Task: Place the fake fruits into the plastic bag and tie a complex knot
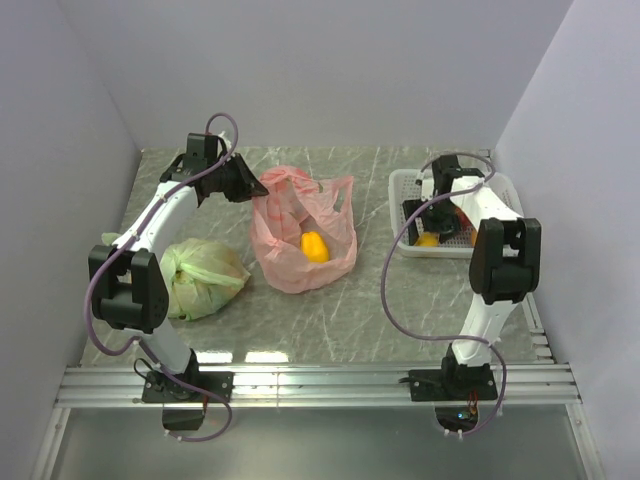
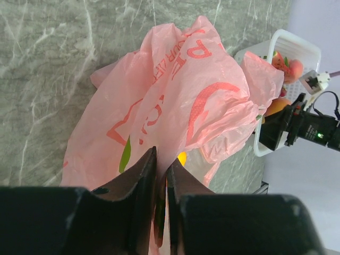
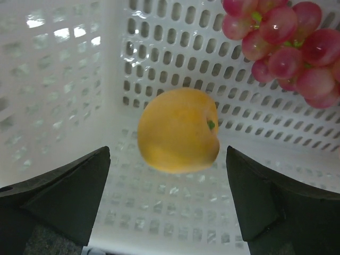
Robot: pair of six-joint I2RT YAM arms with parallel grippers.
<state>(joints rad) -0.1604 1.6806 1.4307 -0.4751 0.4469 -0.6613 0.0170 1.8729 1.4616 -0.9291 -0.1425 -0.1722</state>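
The salmon-pink plastic bag (image 1: 300, 235) lies open mid-table with a yellow fruit (image 1: 314, 246) inside; the bag also fills the left wrist view (image 2: 180, 101). My left gripper (image 1: 262, 189) is shut on the bag's rim, the pink film pinched between its fingers (image 2: 143, 175). My right gripper (image 1: 432, 222) is open inside the white basket (image 1: 405, 185), just above a yellow-orange fruit (image 3: 178, 130) that lies between its fingers (image 3: 74, 186). A pinkish-red grape bunch (image 3: 281, 45) lies in the basket's corner. No knot shows on the pink bag.
A pale green plastic bag (image 1: 200, 275), knotted, lies at the left beside my left arm. The white perforated basket stands at the back right near the side wall. A metal rail (image 1: 320, 385) runs along the near table edge.
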